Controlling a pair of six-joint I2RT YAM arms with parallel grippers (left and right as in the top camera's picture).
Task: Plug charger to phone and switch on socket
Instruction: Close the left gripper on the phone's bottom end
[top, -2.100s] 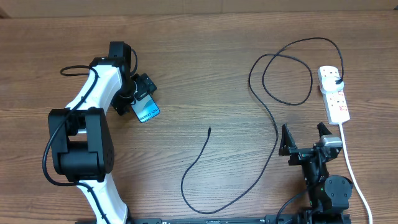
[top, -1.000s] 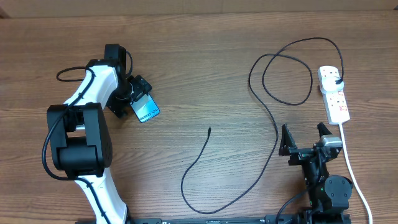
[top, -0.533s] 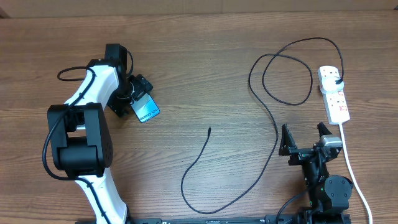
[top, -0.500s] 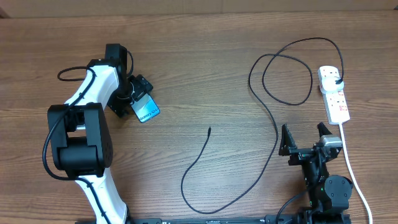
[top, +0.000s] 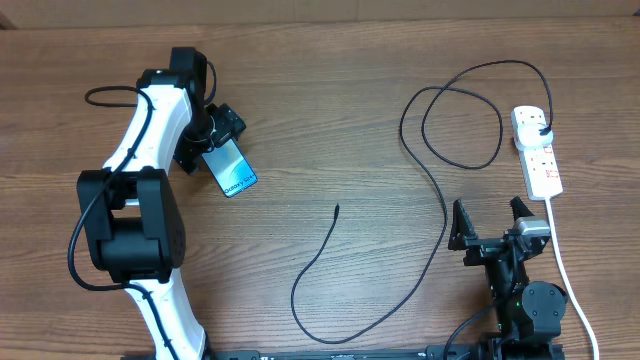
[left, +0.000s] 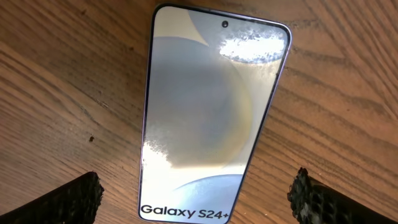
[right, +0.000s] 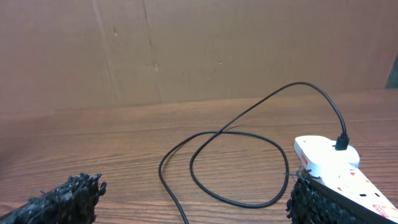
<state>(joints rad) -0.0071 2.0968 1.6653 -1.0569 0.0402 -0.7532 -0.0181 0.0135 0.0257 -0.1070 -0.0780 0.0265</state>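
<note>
The left fingers (left: 62, 200) are spread wide open and empty above the phone (left: 208, 112), one on each side, maybe ready to grab it. The phone lies flat on the table (top: 320, 100), screen up. The right fingers (right: 62, 199) are open and empty too, near the socket (top: 541, 160), where the charger (top: 445, 212) is plugged in, but its small tip lies far from the phone.

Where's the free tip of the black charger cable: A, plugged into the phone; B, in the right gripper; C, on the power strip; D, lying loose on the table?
D: the charger tip lies on the bare table, well apart from the phone and the open, empty right gripper.
</note>
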